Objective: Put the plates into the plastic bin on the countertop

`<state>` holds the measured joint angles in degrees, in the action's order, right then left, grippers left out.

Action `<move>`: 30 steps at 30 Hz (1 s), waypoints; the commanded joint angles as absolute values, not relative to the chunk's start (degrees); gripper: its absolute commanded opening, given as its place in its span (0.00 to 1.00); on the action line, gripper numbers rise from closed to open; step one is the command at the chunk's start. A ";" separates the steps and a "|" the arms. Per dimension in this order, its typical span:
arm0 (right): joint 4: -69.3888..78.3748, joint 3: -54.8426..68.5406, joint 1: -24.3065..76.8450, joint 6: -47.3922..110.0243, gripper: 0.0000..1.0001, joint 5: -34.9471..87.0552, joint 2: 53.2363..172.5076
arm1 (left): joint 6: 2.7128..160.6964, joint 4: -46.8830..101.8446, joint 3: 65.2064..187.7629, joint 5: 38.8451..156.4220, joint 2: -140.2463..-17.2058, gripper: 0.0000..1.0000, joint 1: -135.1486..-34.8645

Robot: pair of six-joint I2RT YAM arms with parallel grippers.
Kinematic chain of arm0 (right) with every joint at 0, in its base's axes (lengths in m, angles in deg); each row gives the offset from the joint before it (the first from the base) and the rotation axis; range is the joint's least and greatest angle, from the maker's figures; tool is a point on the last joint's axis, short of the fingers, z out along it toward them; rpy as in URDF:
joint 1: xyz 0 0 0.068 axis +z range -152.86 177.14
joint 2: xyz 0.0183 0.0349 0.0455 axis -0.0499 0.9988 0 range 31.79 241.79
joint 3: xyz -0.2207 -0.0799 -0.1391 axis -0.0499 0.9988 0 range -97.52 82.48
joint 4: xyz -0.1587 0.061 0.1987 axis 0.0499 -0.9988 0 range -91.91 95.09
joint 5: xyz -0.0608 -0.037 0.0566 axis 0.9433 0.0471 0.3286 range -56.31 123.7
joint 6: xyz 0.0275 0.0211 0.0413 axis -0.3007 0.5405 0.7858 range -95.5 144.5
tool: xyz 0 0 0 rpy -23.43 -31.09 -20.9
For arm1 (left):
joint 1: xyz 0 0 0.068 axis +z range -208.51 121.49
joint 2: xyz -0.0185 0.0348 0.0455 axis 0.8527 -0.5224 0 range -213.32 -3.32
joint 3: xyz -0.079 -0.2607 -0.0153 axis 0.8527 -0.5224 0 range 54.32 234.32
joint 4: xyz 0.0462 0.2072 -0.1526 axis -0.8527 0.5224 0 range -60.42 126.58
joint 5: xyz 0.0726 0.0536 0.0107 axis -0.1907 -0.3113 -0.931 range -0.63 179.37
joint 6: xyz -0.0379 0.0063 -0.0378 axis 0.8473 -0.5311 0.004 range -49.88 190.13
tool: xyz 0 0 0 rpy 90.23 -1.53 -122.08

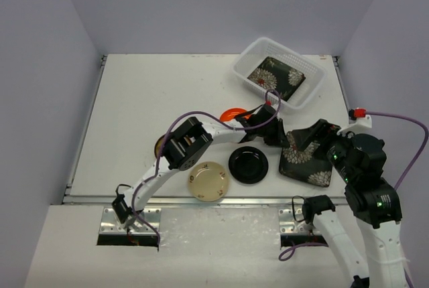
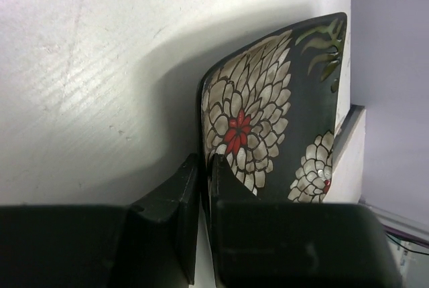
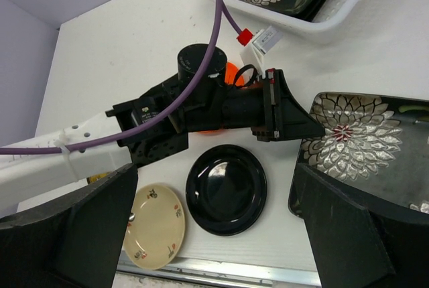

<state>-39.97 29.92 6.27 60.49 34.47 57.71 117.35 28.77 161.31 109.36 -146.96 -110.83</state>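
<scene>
Left wrist view: your left gripper (image 2: 203, 174) pinches the rim of the square black floral plate (image 2: 268, 114) near the right edge of the flat white countertop (image 2: 80, 67) — right gripper (image 3: 216, 187) spread wide.

Sq plate (image 1: 276, 77) in bin (image 1: 246, 57), far R

Six plates and one plastic bin (image 1: 247, 59) are on the worktop (image 1: 147, 100): two square, a black floral plate (image 1: 277, 77) in the bin and a second floral plate (image 1: 305, 161) near the right edge, and four round, an orange plate (image 1: 231, 112), a black plate (image 1: 249, 165), a cream plate (image 1: 209, 181) and a largely hidden brownish plate (image 1: 159, 146).
</scene>
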 commanded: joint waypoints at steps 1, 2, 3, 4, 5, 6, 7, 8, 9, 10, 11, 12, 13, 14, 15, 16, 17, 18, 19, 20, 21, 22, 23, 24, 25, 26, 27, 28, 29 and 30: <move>-36.84 30.36 6.11 60.07 0.99 34.08 58.24 | 115.89 26.20 156.92 111.02 -142.38 0.00 -111.30; -36.84 30.41 6.11 60.01 0.99 34.13 58.27 | 115.98 25.30 155.63 111.22 -139.41 0.00 -111.10; -36.84 30.54 6.11 60.01 0.99 34.13 58.33 | 115.92 24.85 155.05 111.61 -137.03 0.00 -110.72; -36.84 30.54 6.11 60.01 0.99 34.13 58.25 | 115.92 24.92 155.04 111.78 -137.00 0.00 -110.71; -36.70 30.54 6.11 60.15 0.99 34.06 58.25 | 115.85 25.35 155.46 112.42 -133.63 0.00 -110.15; -36.53 30.34 6.17 60.18 0.99 34.05 58.25 | 115.89 26.17 156.02 112.96 -131.95 0.00 -109.75; -36.48 30.28 6.19 60.18 0.99 34.05 58.25 | 115.92 26.42 156.63 113.43 -130.87 0.00 -109.40; -36.48 30.08 6.13 60.25 0.99 34.05 58.25 | 116.17 26.81 157.69 114.31 -129.37 0.00 -108.99; -36.48 29.89 6.11 60.27 0.99 34.05 58.18 | 116.33 27.01 158.45 115.09 -128.49 0.00 -108.56; -36.48 29.64 6.11 60.31 0.99 34.17 58.16 | 116.96 26.95 159.08 116.30 -127.78 0.00 -107.87; -36.48 29.40 6.11 60.36 0.99 34.31 58.16 | 117.79 26.86 159.63 117.48 -127.04 0.00 -107.13; -36.49 29.32 6.11 60.35 0.99 34.35 58.16 | 118.58 26.62 159.73 117.55 -126.26 0.00 -106.70; -36.54 28.86 6.11 60.31 0.99 34.58 58.16 | 119.76 25.26 159.41 117.87 -125.07 0.00 -106.33; -36.60 28.43 6.11 60.25 0.99 34.89 58.15 | 120.88 24.09 158.94 117.98 -123.77 0.00 -106.01; -36.70 28.08 6.11 60.15 0.99 35.44 58.10 | 121.78 23.48 158.04 117.48 -122.17 0.00 -105.81; -36.83 27.63 6.11 60.10 0.99 35.83 58.02 | 122.82 23.07 157.52 116.63 -121.03 0.00 -105.33; -36.99 27.08 6.11 60.10 0.99 36.08 57.91 | 123.97 22.84 157.35 115.42 -120.34 0.00 -104.59; -37.16 26.53 6.11 60.10 0.99 36.33 57.80 | 125.13 22.62 157.18 114.21 -119.64 0.00 -103.85; -37.36 25.95 6.11 60.10 0.99 36.50 57.72 | 126.29 22.29 156.95 113.07 -119.06 0.00 -103.05; -37.67 25.12 6.11 60.12 0.99 36.48 57.72 | 127.51 21.56 156.46 111.77 -118.70 0.00 -102.16; -38.00 24.05 6.13 60.21 0.99 36.40 57.72 | 128.83 20.48 155.85 110.13 -118.36 0.00 -100.99; -38.11 23.46 6.17 60.25 0.99 36.27 57.74 | 130.30 19.80 155.70 109.16 -118.13 0.00 -99.45; -38.29 22.88 6.12 60.19 0.99 36.08 57.82 | 132.22 19.55 155.84 107.98 -118.24 0.00 -98.59; -38.65 22.17 6.19 60.19 0.99 36.15 57.89 | 133.95 18.84 155.91 105.91 -118.60 0.00 -97.30; -38.68 21.85 6.13 60.12 0.99 36.16 57.96 | 134.10 18.39 156.11 104.57 -118.89 0.00 -96.61; -38.80 21.52 6.11 60.04 0.99 36.39 57.98 | 136.84 17.73 156.18 101.99 -119.51 0.00 -95.52; -38.86 21.40 6.11 60.01 0.99 36.51 58.04 | 138.22 16.59 156.02 100.09 -120.04 0.00 -94.75; -38.86 21.50 6.11 60.06 0.99 36.56 58.07 | 139.47 15.54 156.28 97.48 -120.52 0.00 -94.24; -38.81 21.76 6.11 60.10 0.99 36.55 58.07 | 141.56 14.80 156.67 94.76 -121.35 0.00 -93.69; -38.77 21.92 6.11 60.10 0.99 36.51 58.07 | 143.00 14.47 156.88 92.74 -122.17 0.00 -93.28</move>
<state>-40.00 22.67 6.27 60.47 35.18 57.72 131.56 27.37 154.56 102.42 -123.57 -95.72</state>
